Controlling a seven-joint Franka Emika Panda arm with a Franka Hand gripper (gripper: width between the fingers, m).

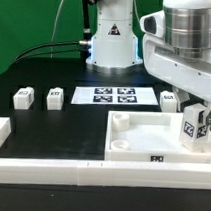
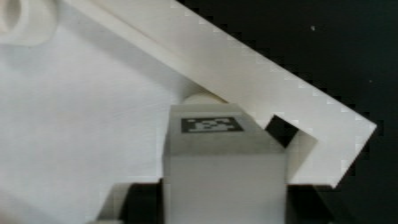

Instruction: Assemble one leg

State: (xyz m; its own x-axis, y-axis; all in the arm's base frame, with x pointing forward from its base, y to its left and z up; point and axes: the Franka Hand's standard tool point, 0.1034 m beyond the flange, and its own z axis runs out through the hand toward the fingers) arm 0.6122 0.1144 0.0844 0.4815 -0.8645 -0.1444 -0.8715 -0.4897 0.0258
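Black surface [image 1: 52, 126], green backdrop. Fingers [image 1: 183, 112] narrow, clamped on the leg [image 1: 196, 126], which stands upright between them with its tagged face toward the exterior camera. Wrist view: leg [image 2: 222, 160] sticks out past the fingertips, tag visible, its end just beside the raised wall of the tray piece [image 2: 249, 70]. Tray piece [image 1: 131, 145] lies below the fingers; cannot tell if the leg touches it. One spare block [image 1: 169, 99] is near the fingers, two others [image 1: 55, 97] well apart. Marker board [image 1: 114, 95] is beyond the tray piece. Border bars [image 1: 50, 171] lie close beside the fingers.
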